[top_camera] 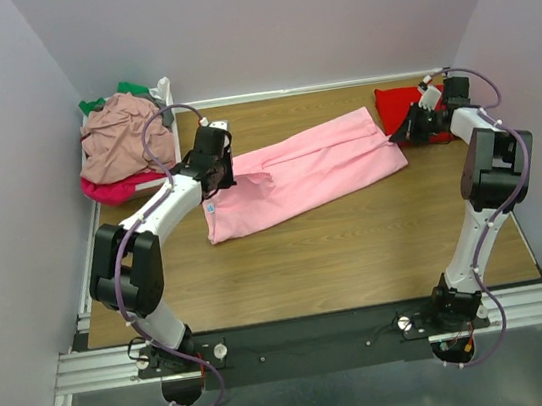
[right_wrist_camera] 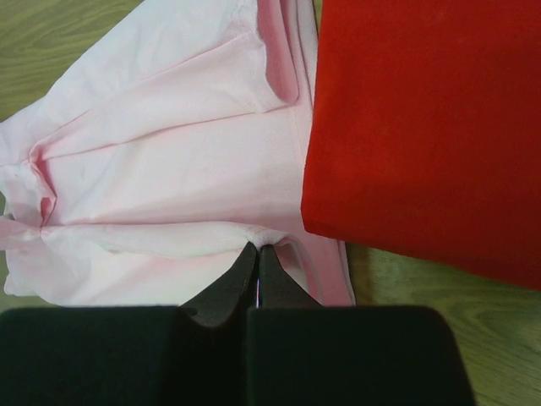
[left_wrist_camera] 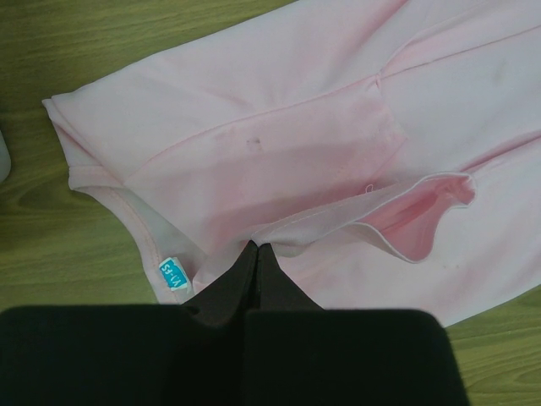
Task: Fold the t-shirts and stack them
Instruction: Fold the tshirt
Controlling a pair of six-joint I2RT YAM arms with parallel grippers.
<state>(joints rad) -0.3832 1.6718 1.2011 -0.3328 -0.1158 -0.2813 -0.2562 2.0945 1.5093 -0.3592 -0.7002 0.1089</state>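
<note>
We can see where the fingertips meet the cloth: in both wrist views the black finger bodies leave the contact spot in view. The left gripper (left_wrist_camera: pixel 256 251) is clenched on a fold of the light pink t-shirt (top_camera: pixel 297 174) at its neck end, just beside the blue neck label (left_wrist_camera: pixel 172 274). The right gripper (right_wrist_camera: pixel 258 250) is pinched shut on the shirt's opposite end. There a folded red t-shirt (right_wrist_camera: pixel 423 127) overlaps the pink shirt's edge and hides part of it.

Beyond the pink shirt's neck end, a white basket (top_camera: pixel 163 90) stands on the table (top_camera: pixel 359 251), mostly buried by its load. A dusty rose t-shirt (top_camera: pixel 116 144) lies on top, a magenta t-shirt (top_camera: pixel 108 191) shows beneath it, and a green t-shirt (top_camera: pixel 133 86) peeks out behind.
</note>
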